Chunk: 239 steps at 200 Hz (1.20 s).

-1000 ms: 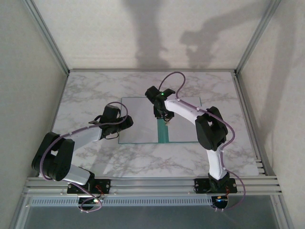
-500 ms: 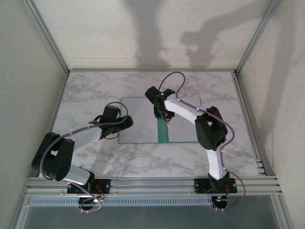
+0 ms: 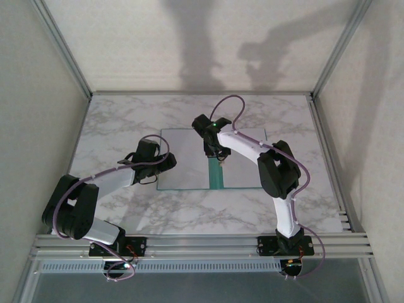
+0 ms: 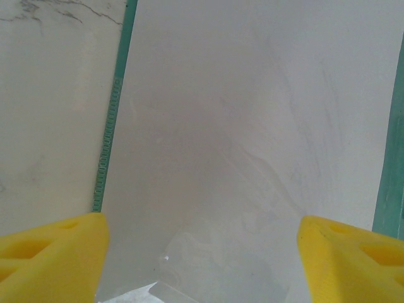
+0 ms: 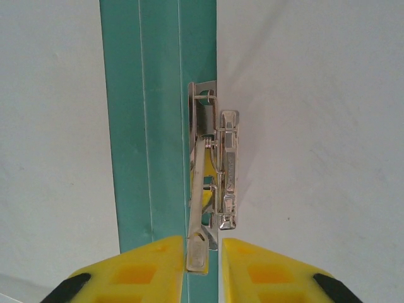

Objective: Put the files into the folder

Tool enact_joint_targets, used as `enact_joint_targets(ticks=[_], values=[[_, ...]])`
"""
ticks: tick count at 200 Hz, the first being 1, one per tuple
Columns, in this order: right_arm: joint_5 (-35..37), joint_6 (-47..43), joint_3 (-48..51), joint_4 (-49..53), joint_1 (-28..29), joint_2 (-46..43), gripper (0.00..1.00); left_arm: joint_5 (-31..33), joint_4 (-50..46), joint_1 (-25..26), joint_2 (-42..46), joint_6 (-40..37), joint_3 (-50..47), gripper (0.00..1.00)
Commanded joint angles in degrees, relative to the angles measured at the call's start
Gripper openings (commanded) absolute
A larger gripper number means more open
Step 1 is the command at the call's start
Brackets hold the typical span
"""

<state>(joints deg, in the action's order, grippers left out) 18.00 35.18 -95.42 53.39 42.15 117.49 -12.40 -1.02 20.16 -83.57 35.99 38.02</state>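
Top external | grey-veined marble tabletop (image 3: pixel 126 120) — folder (image 3: pixel 216 175) open | beige walls (image 3: pixel 38 95)

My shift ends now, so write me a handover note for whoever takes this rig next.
Left gripper: open, over the left leaf, nothing held.
Right gripper: fingers narrow either side of the clip lever at the folder spine; firm grip unclear.
Files: none seen on either leaf of the open folder.
Done: folder laid open.
Left: likely work the clip, put the files in, then close the folder.
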Motion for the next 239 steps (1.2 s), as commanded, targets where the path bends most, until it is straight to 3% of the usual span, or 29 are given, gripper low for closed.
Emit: enact_joint_targets(ticks=[1,239], values=[[0.19,-0.45,-1.90,1.33,-0.23,1.67,0.24,-0.19,0.97,0.40,1.13,-0.48,-0.45,0.78],[1.16,-1.60,-1.20,2.55,-0.58,1.99,0.09,0.45,0.18,0.36,1.04,-1.16,0.37,0.78]])
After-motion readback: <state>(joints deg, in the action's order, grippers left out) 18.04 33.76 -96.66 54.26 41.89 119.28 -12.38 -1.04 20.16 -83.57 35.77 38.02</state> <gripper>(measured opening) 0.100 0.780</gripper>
